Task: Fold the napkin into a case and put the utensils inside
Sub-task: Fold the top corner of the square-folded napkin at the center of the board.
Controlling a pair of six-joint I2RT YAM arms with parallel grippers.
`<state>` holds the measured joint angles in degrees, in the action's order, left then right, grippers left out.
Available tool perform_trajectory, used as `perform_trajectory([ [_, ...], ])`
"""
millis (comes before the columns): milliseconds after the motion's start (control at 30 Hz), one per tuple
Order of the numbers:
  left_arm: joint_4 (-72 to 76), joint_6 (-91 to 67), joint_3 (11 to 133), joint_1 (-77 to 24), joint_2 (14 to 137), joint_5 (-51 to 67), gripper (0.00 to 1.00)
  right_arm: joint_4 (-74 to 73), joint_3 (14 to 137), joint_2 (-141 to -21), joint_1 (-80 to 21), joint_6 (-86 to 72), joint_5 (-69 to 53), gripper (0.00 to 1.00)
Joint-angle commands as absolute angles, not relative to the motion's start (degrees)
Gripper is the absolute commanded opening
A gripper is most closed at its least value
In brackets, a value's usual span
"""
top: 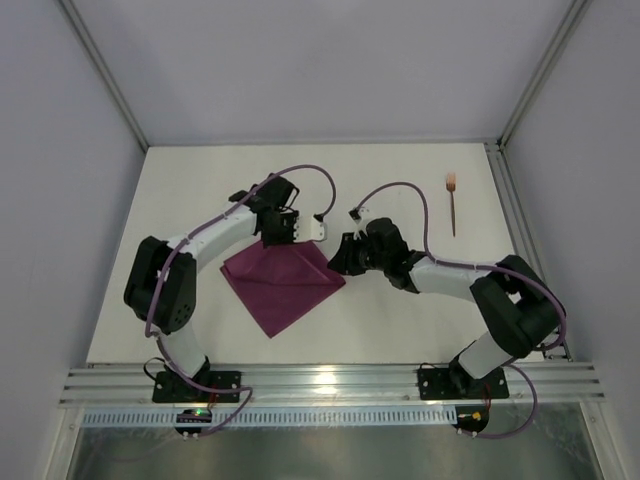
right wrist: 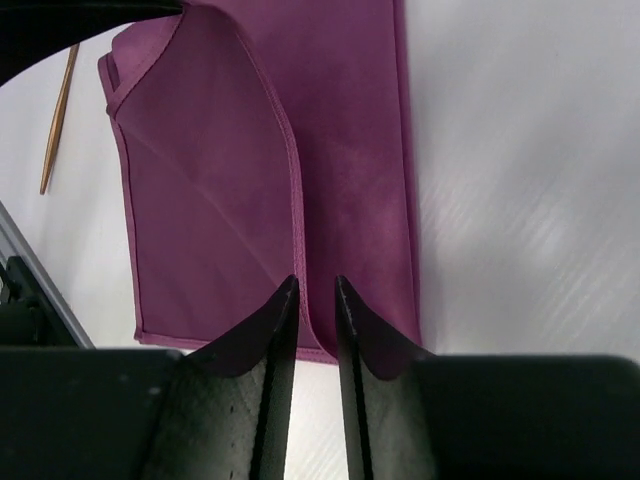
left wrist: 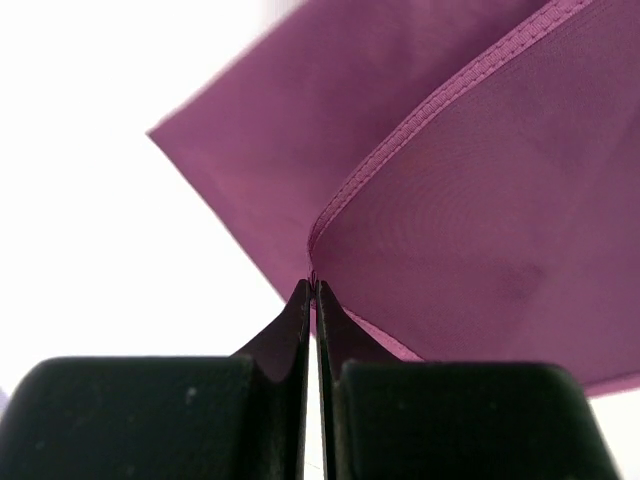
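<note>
My left claw (left wrist: 312, 290) is clenched on the hemmed edge of the maroon-purple soft cloth napkin (top: 283, 285), which lies partly folded on the white worktop (top: 380, 330) between both arms. My right claw (right wrist: 316, 285) stands narrowly parted at the napkin's right corner, an inner hem running lengthwise between its fingers, and I judge nothing is pinched yet. Well to the right, a slim copper-coloured metal utensil (top: 453, 215) lies pointing away from the bases, nearest my right arm.

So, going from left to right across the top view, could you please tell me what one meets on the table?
napkin → right gripper → copper-coloured utensil
</note>
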<state>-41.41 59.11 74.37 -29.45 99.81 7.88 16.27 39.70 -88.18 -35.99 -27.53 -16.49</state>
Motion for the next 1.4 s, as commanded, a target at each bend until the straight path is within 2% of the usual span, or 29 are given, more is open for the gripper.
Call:
perform_trajectory([
  [0,-38.3,64.8,78.6,-28.9,102.8,8.1,0.00,22.5,42.4,-91.8,-36.1,-32.5,-16.4,0.24],
  [300,-35.5,68.3,84.0,-28.1,110.4,9.1,0.00,23.1,45.1,-101.8,-36.1,-35.2,-17.4,0.14],
  [633,-32.7,69.3,89.3,-27.4,115.0,9.5,0.00,24.3,43.8,-102.0,-36.1,-36.0,-17.1,0.13],
  [1067,-33.4,69.4,91.5,-27.1,118.4,8.8,0.00,21.6,41.7,-94.5,-36.0,-36.2,-12.4,0.13],
  [1233,-33.4,69.7,91.6,-27.1,119.0,9.1,0.00,19.5,40.7,-89.7,-36.1,-35.2,-8.0,0.17],
  [1367,-34.0,69.9,91.1,-27.1,119.2,8.9,0.00,18.8,41.0,-89.9,-36.1,-34.8,-8.1,0.17],
])
